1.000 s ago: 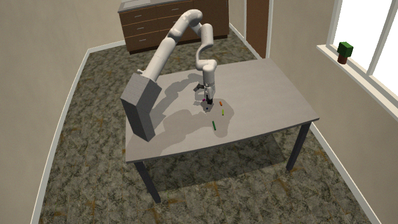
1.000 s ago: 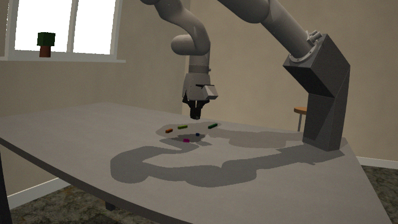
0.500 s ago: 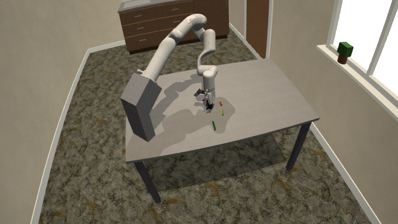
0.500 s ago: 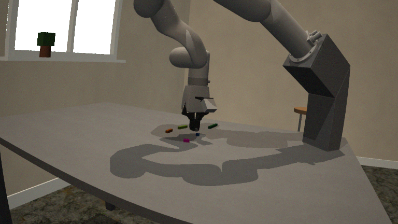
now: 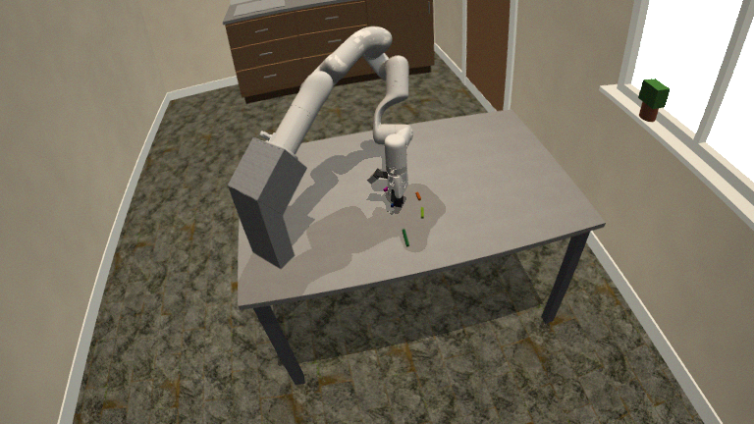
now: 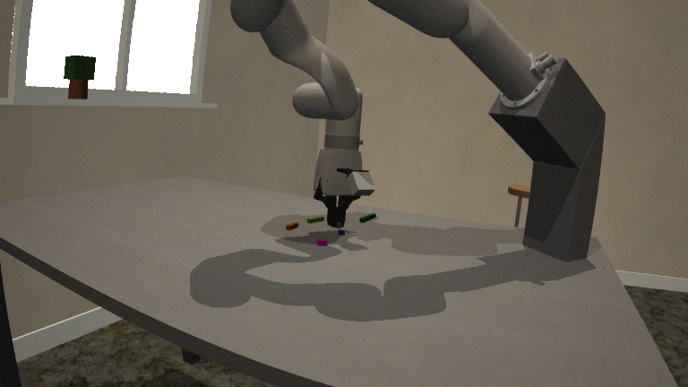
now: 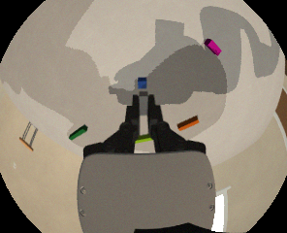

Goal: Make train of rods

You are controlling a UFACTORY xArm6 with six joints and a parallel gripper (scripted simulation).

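Between the tips of the pincer [image 7: 142, 108], low over the tabletop [image 5: 500, 175]: a grey rod [image 7: 142, 99], clamped. In the wrist view the blue rod [image 7: 142, 83] lies just beyond at 12 o'clock, the magenta rod [image 7: 212, 46] at 2, the orange rod [image 7: 188, 123] at 4, the lime rod [image 7: 143, 140] at 6 and the green rod [image 7: 78, 132] at 8.

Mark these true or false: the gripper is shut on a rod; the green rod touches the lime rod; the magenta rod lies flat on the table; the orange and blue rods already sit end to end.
1. The gripper is shut on a rod. True: a pale grey rod sits between its fingers.
2. The green rod touches the lime rod. False: they lie apart.
3. The magenta rod lies flat on the table. True.
4. The orange rod and blue rod sit end to end. False: they lie well apart.
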